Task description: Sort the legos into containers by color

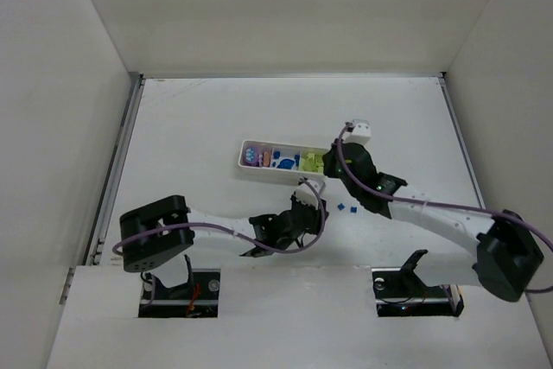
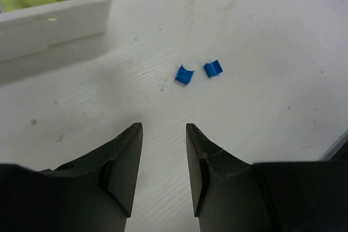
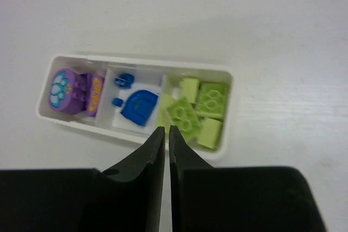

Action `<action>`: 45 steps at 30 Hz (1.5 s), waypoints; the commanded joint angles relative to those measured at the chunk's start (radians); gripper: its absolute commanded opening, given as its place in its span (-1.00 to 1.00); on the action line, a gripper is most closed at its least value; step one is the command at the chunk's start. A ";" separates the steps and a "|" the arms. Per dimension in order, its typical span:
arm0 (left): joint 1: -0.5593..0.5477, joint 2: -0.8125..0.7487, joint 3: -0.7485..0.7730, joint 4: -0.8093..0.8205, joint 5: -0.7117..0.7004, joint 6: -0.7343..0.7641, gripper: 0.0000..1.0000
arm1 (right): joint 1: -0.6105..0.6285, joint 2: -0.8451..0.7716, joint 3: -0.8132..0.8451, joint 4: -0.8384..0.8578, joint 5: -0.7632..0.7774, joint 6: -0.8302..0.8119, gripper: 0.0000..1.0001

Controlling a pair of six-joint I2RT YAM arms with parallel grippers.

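The white tray (image 3: 224, 146) lies mid-table, also seen from the top view (image 1: 244, 165). Its left section holds purple bricks (image 3: 73, 91), the middle blue bricks (image 3: 137, 107), the right yellow-green bricks (image 3: 202, 110). Two tiny blue bricks (image 2: 184, 75) (image 2: 213, 68) lie loose on the table, seen from the top view (image 1: 347, 208) below the tray's right end. My left gripper (image 2: 163, 131) is open and empty, a short way short of them. My right gripper (image 3: 167, 131) is shut and empty, above the tray's near wall.
White walls enclose the table on three sides. A corner of the tray (image 2: 65, 23) with yellow-green bricks shows at the upper left of the left wrist view. Both arms cross the near half of the table.
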 commanded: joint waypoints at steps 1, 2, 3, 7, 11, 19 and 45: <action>-0.040 0.070 0.079 0.039 -0.007 0.027 -0.31 | -0.021 -0.149 -0.137 0.028 0.074 0.089 -0.71; -0.043 0.095 0.095 0.039 -0.005 0.033 -0.31 | -0.023 -0.195 -0.180 0.025 0.080 0.109 -0.66; -0.043 0.116 0.110 0.036 -0.004 0.036 -0.31 | -0.026 -0.237 -0.220 0.019 0.088 0.128 -0.61; -0.035 0.197 0.174 0.025 0.008 0.041 -0.31 | -0.049 -0.370 -0.328 -0.068 0.106 0.204 -0.29; -0.014 0.271 0.237 0.013 0.016 0.057 -0.27 | -0.074 -0.426 -0.382 -0.133 0.111 0.235 -0.14; 0.015 0.377 0.337 -0.032 0.025 0.073 -0.25 | -0.084 -0.486 -0.438 -0.139 0.089 0.252 -0.07; 0.031 0.452 0.383 -0.078 0.015 0.094 -0.61 | -0.097 -0.452 -0.475 -0.146 0.076 0.343 -0.10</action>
